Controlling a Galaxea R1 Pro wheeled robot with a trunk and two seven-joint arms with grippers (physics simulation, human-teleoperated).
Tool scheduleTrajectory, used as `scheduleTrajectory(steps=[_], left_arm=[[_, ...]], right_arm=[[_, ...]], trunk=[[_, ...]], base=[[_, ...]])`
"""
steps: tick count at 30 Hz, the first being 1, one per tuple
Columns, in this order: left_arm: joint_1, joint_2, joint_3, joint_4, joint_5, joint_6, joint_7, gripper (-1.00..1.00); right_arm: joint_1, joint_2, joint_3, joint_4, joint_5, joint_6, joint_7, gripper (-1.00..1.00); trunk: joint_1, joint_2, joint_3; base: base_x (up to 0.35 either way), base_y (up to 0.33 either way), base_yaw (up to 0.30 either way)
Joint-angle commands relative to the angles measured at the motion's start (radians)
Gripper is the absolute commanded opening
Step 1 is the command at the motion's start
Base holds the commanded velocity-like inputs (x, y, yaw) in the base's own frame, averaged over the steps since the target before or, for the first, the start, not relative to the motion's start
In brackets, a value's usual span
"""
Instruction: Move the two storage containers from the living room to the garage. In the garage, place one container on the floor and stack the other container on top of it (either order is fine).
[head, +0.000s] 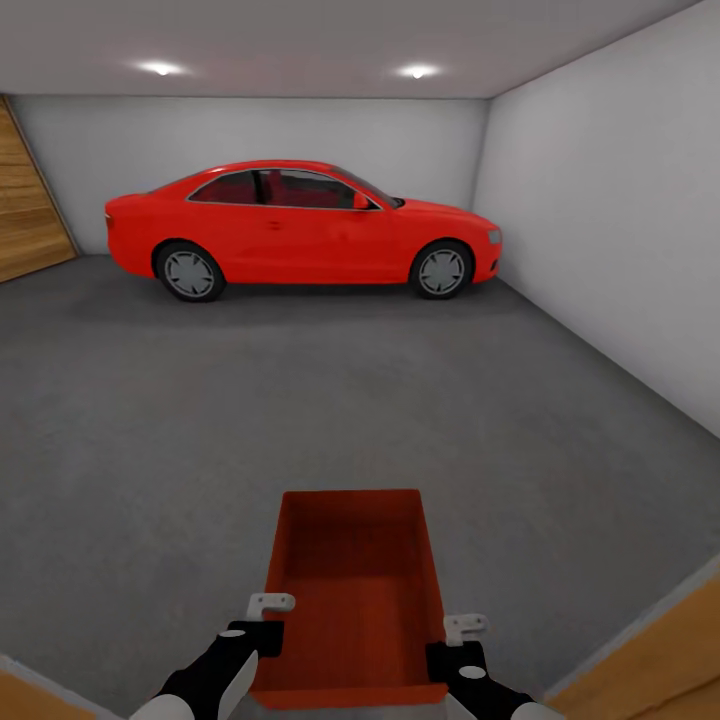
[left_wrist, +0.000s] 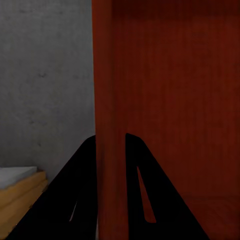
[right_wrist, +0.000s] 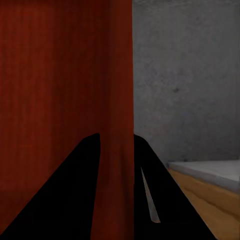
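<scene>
We are carrying one storage container (head: 352, 590) into the garage — each gripper, left (head: 262, 620) and right (head: 458, 643), has its fingers clamped on a side wall. It is empty, held over the grey floor (head: 300, 420). Next, we judge, lower it flat — well short of the red car (head: 300, 230).

A plain red-orange storage container (head: 352, 590) sits above mottled dark grey floor (head: 200, 420), with a glossy red car (head: 300, 230), grey-white walls (head: 620, 230) and a brown wood-plank door (head: 25, 210).
</scene>
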Motion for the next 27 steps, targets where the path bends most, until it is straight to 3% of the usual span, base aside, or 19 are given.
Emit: scheduleTrajectory(steps=[1,27], left_arm=[[0.000,0.021,-0.006,0.002,-0.003,0.007,0.009,-1.00],[0.000,0.021,-0.006,0.002,-0.003,0.006,0.009,-1.00]], right_arm=[[-0.001,-0.027,0.003,0.001,-0.003,-0.025,-0.016,-1.00],[-0.001,-0.027,0.003,0.001,-0.003,-0.025,-0.016,-1.00]], trunk=[[0.001,0.000,-0.001],[0.001,0.000,-0.001]], base=[[0.322,0.000,0.000],[0.322,0.000,0.000]])
